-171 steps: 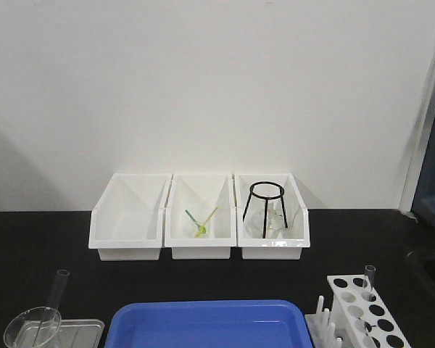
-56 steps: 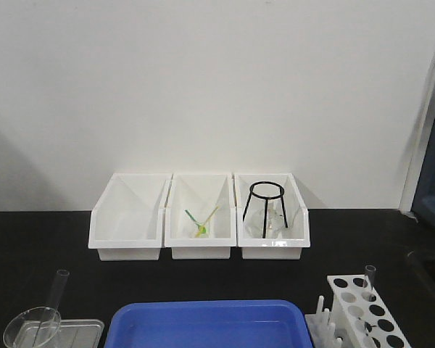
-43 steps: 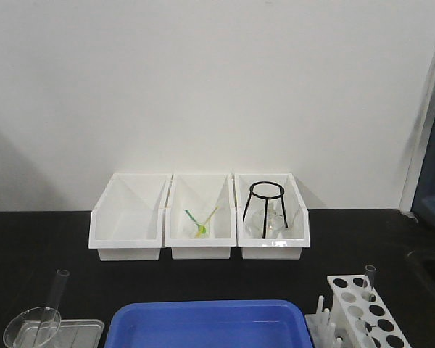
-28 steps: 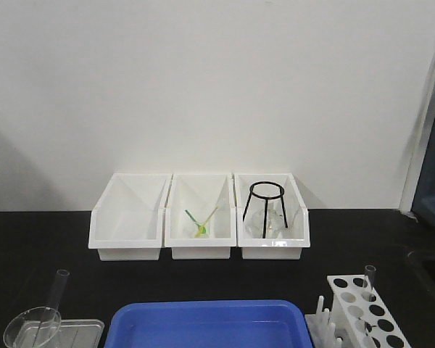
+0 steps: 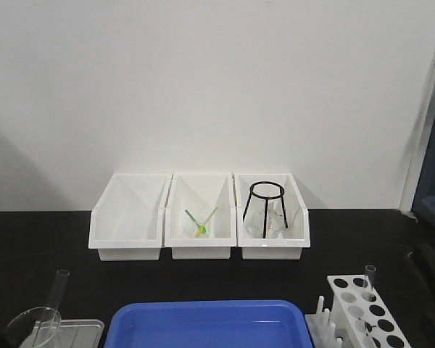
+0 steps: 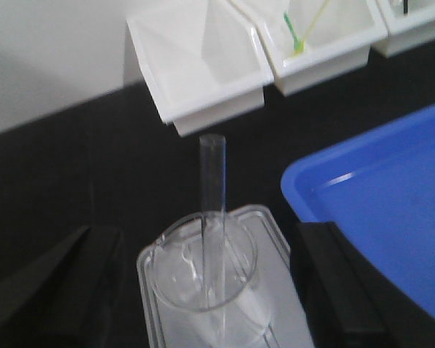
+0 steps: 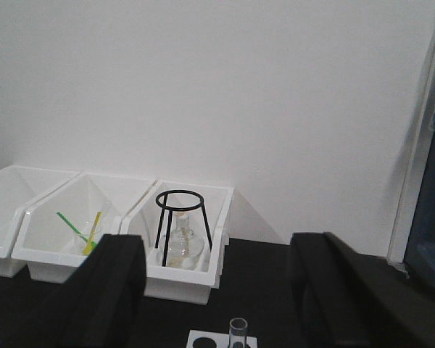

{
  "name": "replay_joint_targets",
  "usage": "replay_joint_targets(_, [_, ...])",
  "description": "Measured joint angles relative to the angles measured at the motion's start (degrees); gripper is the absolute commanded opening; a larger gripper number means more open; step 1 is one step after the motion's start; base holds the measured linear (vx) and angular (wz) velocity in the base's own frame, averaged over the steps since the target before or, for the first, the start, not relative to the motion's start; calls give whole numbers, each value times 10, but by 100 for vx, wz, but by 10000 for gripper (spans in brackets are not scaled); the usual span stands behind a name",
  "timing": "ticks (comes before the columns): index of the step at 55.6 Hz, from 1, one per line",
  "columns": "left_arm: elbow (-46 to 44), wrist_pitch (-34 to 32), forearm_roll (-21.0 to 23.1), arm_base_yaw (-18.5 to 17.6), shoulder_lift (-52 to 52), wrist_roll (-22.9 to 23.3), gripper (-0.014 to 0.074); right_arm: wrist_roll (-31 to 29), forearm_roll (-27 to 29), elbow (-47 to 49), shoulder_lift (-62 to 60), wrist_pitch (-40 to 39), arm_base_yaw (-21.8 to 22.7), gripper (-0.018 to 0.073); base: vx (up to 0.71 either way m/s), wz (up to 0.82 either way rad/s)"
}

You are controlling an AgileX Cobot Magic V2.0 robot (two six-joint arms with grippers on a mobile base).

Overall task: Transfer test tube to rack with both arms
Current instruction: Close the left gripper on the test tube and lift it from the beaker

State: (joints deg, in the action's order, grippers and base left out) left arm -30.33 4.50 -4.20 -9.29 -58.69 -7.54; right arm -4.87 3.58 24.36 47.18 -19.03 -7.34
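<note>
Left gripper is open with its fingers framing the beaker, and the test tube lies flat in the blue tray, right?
No. The test tube is not in the blue tray: it stands leaning inside the beaker, as the left wrist view shows. The left gripper is open with its fingers framing the beaker.

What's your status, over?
Left gripper open by beaker. Right gripper open, empty. Test tube leaning in beaker, ungrasped. Blue tray between beaker and rack.

Black table (image 5: 43, 239) — white bins (image 5: 125, 245), blue tray (image 5: 203, 328), rack (image 5: 348, 296).
</note>
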Motion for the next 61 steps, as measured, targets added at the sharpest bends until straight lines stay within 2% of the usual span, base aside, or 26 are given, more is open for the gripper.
replay_joint_targets(6, [1,-33,-1,0,-48,-1,586,0,0,-5,0,-8,0,473,0,0])
replay_joint_targets(16, [1,-132,-2,-1,-123,-2,586,0,0,-5,0,-23,0,473,0,0])
replay_joint_targets(20, [-8,-148,-2,-1,-159,-2,586,0,0,-5,0,-24,0,473,0,0])
replay_joint_targets(37, [-99,-165,-2,-1,-266,-2,586,0,0,-5,0,-26,0,473,0,0])
replay_joint_targets(47, [-120,-169,-2,-1,-311,-2,580,0,-1,-5,0,-26,0,473,0,0])
replay_joint_targets(54, [-123,-175,-2,-1,-334,-2,531,0,-1,-5,0,-27,0,473,0,0])
replay_joint_targets(61, [-123,-184,10,-1,-342,-2,447,0,-1,-5,0,-27,0,473,0,0])
